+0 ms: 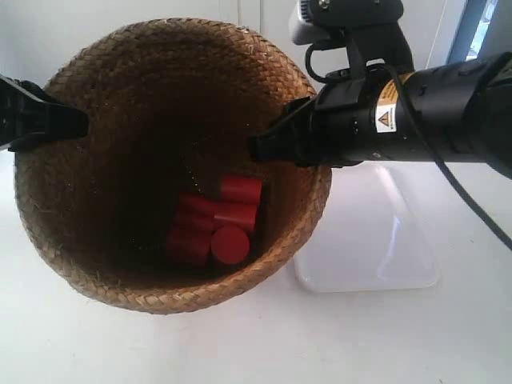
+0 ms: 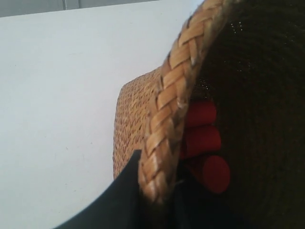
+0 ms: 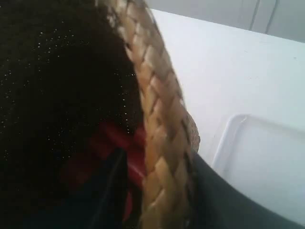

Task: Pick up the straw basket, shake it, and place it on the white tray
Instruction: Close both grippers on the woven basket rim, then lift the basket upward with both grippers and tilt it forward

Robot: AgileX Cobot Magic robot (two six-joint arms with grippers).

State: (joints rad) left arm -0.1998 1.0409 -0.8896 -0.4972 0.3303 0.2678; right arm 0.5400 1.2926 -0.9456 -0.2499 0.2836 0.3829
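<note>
The brown straw basket fills the exterior view, tilted with its dark inside facing the camera, and it looks held off the table. Several red cylinders lie in its bottom. My left gripper is shut on the braided rim, one finger outside and one inside; it shows at the exterior view's left. My right gripper is shut on the opposite rim, seen at the exterior view's right. The white tray lies on the table to the basket's right, partly hidden by it.
A white tabletop runs all around. The right arm's black body reaches over the tray from the exterior view's right. A pale wall stands behind the table.
</note>
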